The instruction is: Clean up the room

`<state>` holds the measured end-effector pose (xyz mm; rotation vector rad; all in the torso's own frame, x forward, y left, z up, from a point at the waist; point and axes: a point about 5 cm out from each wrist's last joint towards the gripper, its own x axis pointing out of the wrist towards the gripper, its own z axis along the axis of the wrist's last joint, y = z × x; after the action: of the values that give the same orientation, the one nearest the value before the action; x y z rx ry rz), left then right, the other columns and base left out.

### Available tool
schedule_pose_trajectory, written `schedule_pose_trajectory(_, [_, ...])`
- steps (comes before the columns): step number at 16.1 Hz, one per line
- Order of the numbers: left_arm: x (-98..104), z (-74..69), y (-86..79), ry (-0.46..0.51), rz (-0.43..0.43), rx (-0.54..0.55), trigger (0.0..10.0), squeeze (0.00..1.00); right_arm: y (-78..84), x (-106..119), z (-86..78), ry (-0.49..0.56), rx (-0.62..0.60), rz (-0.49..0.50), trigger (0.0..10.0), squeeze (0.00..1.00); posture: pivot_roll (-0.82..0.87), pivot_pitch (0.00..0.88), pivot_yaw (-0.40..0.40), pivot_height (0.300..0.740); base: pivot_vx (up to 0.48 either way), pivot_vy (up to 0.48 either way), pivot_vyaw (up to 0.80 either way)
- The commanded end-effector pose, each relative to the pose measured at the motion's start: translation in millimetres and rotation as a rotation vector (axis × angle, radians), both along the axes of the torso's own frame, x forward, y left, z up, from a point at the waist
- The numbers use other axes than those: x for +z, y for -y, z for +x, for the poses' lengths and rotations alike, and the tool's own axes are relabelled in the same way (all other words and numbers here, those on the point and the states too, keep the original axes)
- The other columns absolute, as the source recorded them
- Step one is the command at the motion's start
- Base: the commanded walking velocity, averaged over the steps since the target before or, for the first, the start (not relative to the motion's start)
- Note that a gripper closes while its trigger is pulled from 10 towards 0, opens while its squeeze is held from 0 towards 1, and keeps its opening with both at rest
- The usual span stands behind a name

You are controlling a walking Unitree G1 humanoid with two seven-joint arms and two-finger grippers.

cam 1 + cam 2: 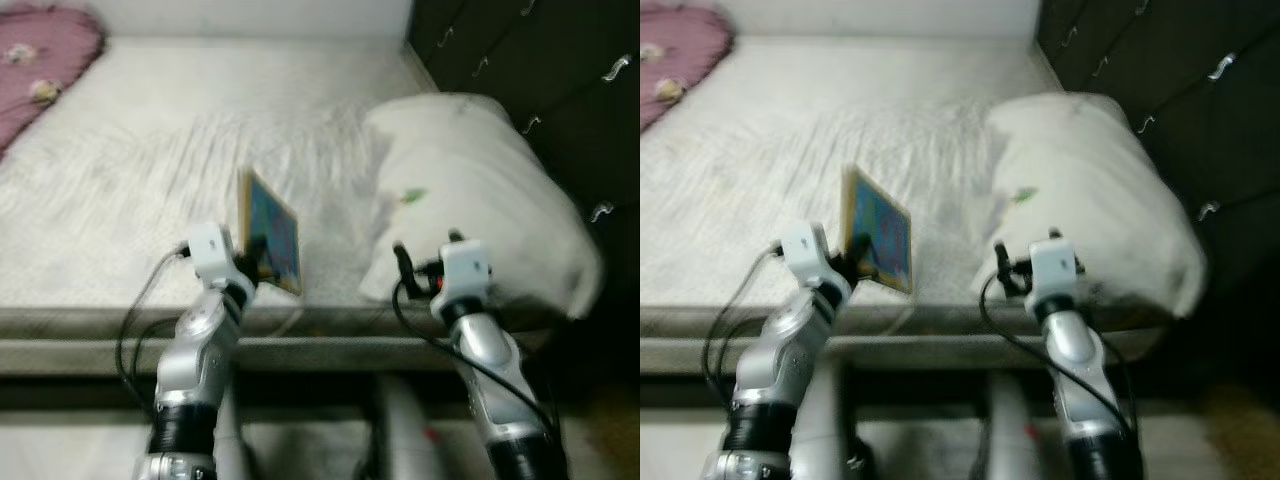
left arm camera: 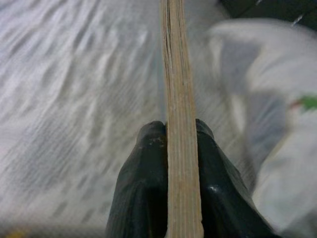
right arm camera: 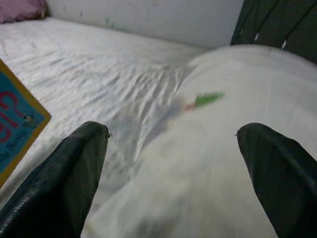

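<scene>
The left gripper (image 2: 168, 148) pinches the upright book (image 1: 272, 233) by its near edge; it may pivot and drop onto the bed (image 1: 150, 150). The right gripper (image 3: 173, 144) is spread wide and empty, near the pillow (image 1: 470, 180).

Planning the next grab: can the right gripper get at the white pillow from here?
Probably yes. The right gripper is open and faces the pillow on the bed, with nothing between them.

Book (image 3: 15, 129) cover: red and dark lettering, too blurred to read.
</scene>
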<state>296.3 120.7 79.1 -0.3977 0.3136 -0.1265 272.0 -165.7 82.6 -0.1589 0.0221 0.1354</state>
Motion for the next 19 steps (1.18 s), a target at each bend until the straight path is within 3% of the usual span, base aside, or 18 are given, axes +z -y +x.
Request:
schedule_pose_trajectory(1, [6, 5.2, -0.3, -0.021, 0.004, 0.014, 10.0, 0.0, 0.3, 8, 2.7, 0.032, 0.0, 0.004, 10.0, 0.0, -0.06, 0.0, -0.002, 0.564, 0.0, 0.0, 0.0])
schedule_pose_trajectory(2, [2, 5.3, -1.2, -0.064, 0.017, 0.018, 10.0, 0.0, 0.7, 8, 2.4, 0.032, -0.001, 0.004, 10.0, 0.0, -0.06, 0.0, -0.002, 0.564, 0.0, 0.0, 0.0])
schedule_pose_trajectory(4, [6, 8.1, -0.3, -0.035, 0.001, 0.017, 10.0, 0.0, 3.3, 10, 1.3, 0.037, -0.003, 0.003, 10.0, 0.0, -0.08, 0.0, 0.0, 0.564, 0.0, 0.0, 0.0])
schedule_pose_trajectory(7, [11, 16.9, 1.6, -0.012, -0.003, -0.002, 10.0, 0.0, 8.6, 10, -5.4, 0.031, -0.002, -0.001, 10.0, 0.0, -0.09, 0.0, -0.006, 0.524, 0.0, 0.0, 0.0])
schedule_pose_trajectory(11, [16, 21.6, 6.3, 0.013, -0.026, -0.049, 10.0, 0.0, 10.3, 10, -8.2, 0.025, -0.003, -0.014, 10.0, 0.0, -0.11, 0.0, -0.01, 0.52, 0.0, 0.0, 0.0])
schedule_pose_trajectory(16, [11, 36.0, -17.6, 0.024, -0.052, 0.014, 10.0, 0.0, 10.2, 15, -8.7, 0.032, 0.022, -0.04, 10.0, 0.0, -0.13, 0.0, -0.028, 0.52, 0.0, 0.0, 0.0])
schedule_pose_trajectory(19, [33, 55.5, -40.2, 0.122, -0.106, 0.152, 10.0, 0.0, 7.0, 15, -13.8, 0.027, 0.038, -0.044, 10.0, 0.0, -0.14, 0.0, -0.031, 0.52, 0.0, 0.0, 0.0])
